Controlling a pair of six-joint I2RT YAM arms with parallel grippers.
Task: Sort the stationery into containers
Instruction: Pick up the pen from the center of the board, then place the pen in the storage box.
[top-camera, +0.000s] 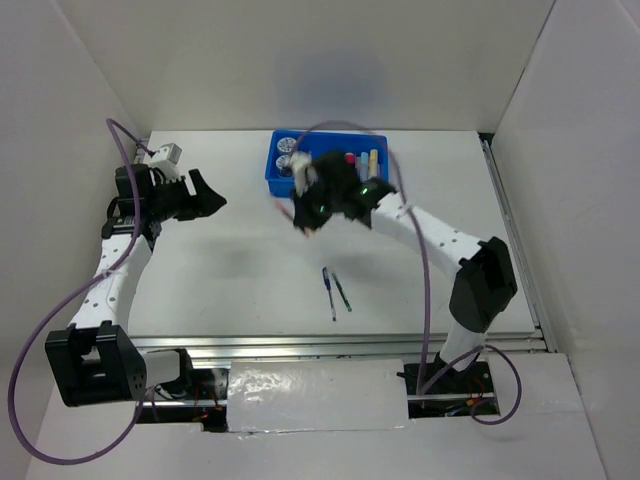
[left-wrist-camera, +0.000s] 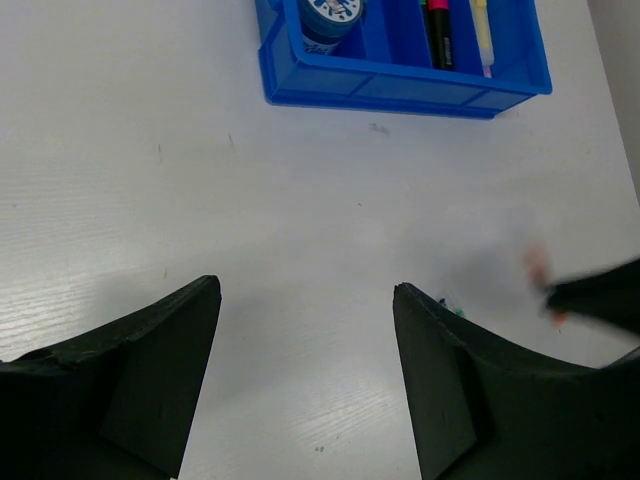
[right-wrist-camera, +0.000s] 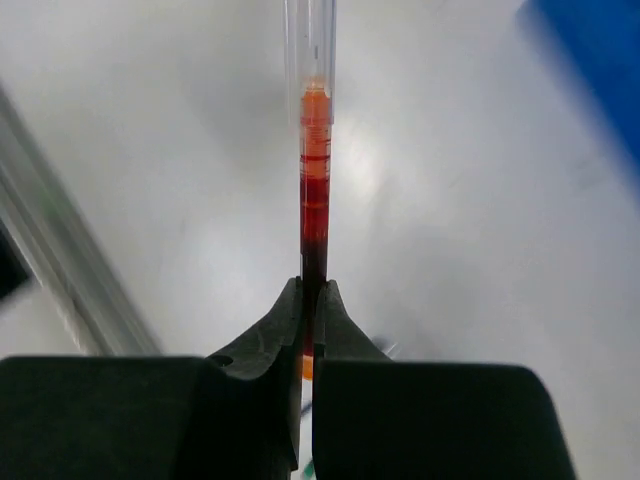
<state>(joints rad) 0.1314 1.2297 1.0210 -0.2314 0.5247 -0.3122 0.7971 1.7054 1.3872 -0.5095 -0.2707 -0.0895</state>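
My right gripper (right-wrist-camera: 312, 290) is shut on a thin red pen (right-wrist-camera: 315, 180), which sticks straight out past the fingertips above the white table. From above, this gripper (top-camera: 308, 216) hovers, blurred, just in front of the blue tray (top-camera: 283, 181). The tray (left-wrist-camera: 400, 88) holds two blue jars with white patterned lids, a pink marker (left-wrist-camera: 437, 35) and a yellow marker (left-wrist-camera: 480, 30). A blue pen and a dark green pen lie side by side on the table nearer the arms. Off to the left, my left gripper (top-camera: 207, 195) (left-wrist-camera: 305, 290) is open over bare table with nothing between its fingers.
White walls close in the table on the left, back and right. A metal rail (top-camera: 340, 345) runs along the near edge. A blurred corner of the tray (right-wrist-camera: 600, 60) shows at the upper right of the right wrist view.
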